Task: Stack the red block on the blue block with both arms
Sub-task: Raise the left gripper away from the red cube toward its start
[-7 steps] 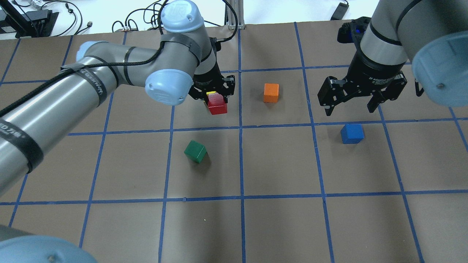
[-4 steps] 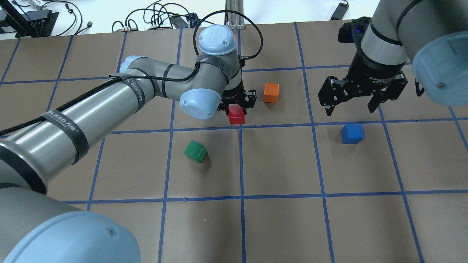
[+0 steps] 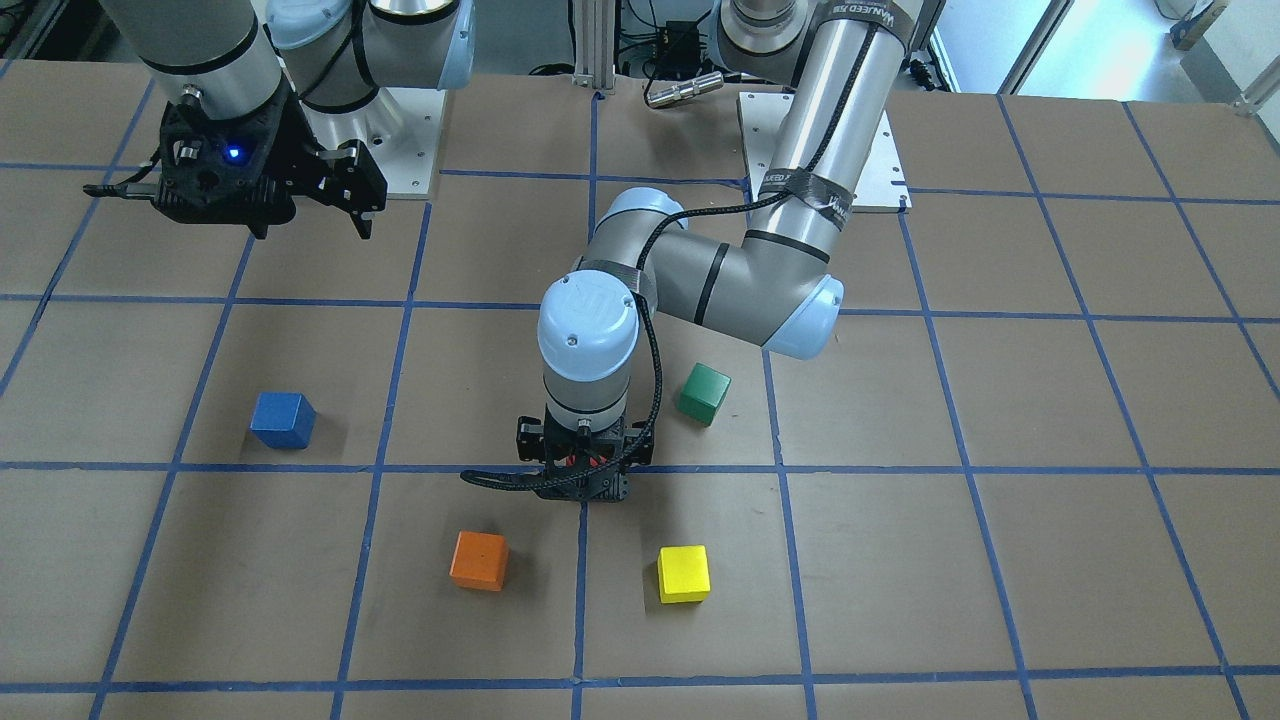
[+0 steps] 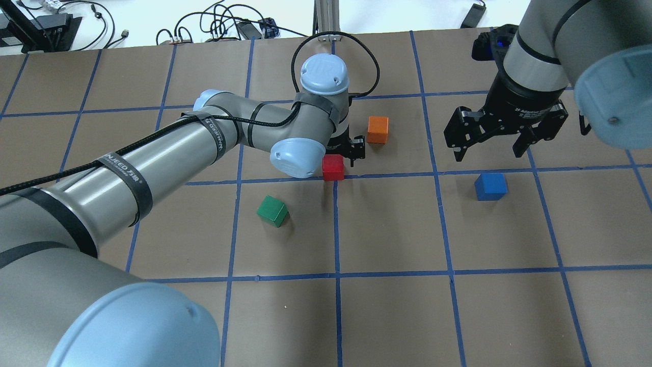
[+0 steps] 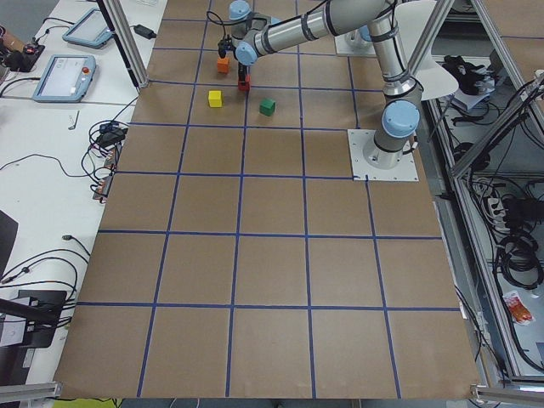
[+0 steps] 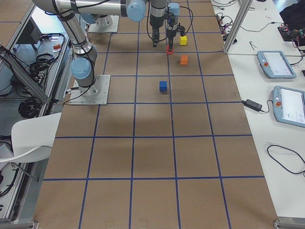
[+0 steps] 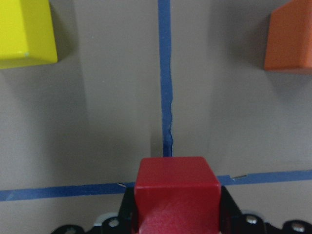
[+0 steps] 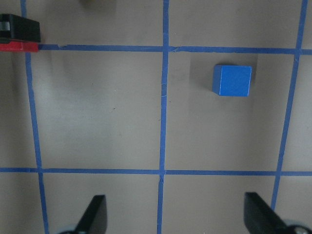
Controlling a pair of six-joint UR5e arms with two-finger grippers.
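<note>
A brown table [image 4: 397, 316] marked into squares by blue tape [image 4: 336, 229] carried 4 spare cubes. An orange cube [image 4: 377, 129] and a yellow cube [image 3: 683, 574] sat in neighbouring squares on either side of 1 tape line, and a green cube [image 4: 272, 211] lay apart from them, turned askew to the grid. Black cables [image 4: 198, 25] lay coiled on a white surface past the table's far edge, 2 tablets [image 6: 274, 64] rested on a white bench along 1 side, and a white chair [image 6: 33, 133] stood off the opposite side.
</note>
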